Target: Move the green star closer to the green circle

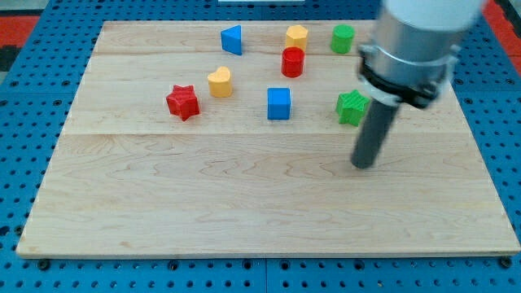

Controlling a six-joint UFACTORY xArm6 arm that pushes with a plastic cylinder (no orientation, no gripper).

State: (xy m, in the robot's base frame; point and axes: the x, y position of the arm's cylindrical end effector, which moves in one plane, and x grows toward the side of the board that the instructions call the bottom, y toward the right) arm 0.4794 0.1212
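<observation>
The green star lies at the board's right, partly hidden by the rod's body. The green circle stands near the view's top, almost straight above the star. My tip is moving close to the board just below the green star and a little to its right, a short gap away from it.
The wooden board lies on a blue pegboard. A red cylinder and a yellow hexagon sit left of the green circle. A blue cube, yellow heart, red star and blue triangle lie further left.
</observation>
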